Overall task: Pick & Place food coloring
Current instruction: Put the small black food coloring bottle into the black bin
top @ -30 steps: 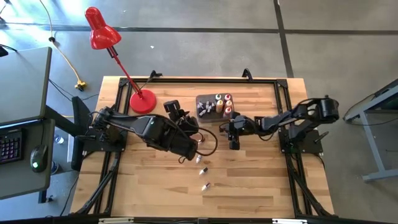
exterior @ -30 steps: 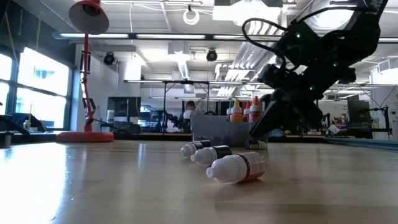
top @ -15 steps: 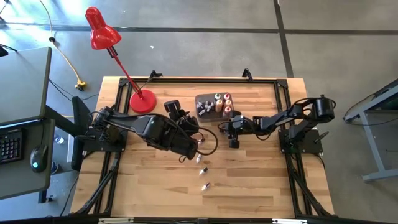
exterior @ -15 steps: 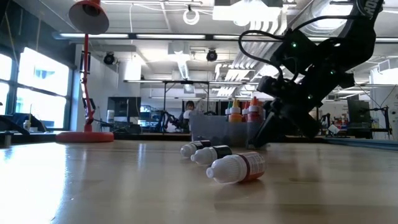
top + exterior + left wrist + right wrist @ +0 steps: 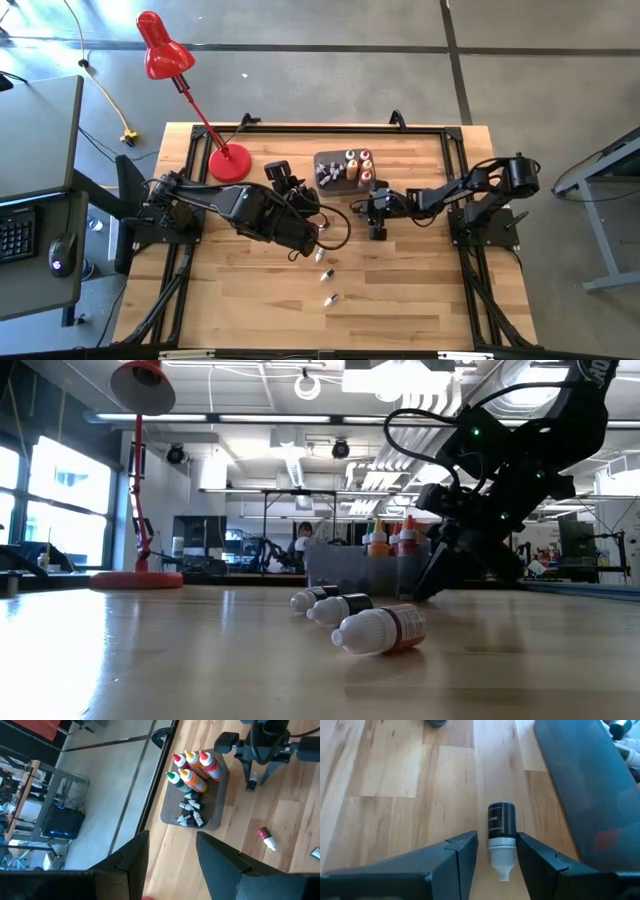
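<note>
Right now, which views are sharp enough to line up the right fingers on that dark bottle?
Right wrist view: the dark bottle is crisp, lying between blurred fingers. Low view: window glare behind, the nearest bottle soft. High view: evenly lit, but the bottles are tiny.

Right tool (image 5: pixel 377 233) lower, now astride a dark food coloring bottle (image 5: pixel 501 827).
</note>
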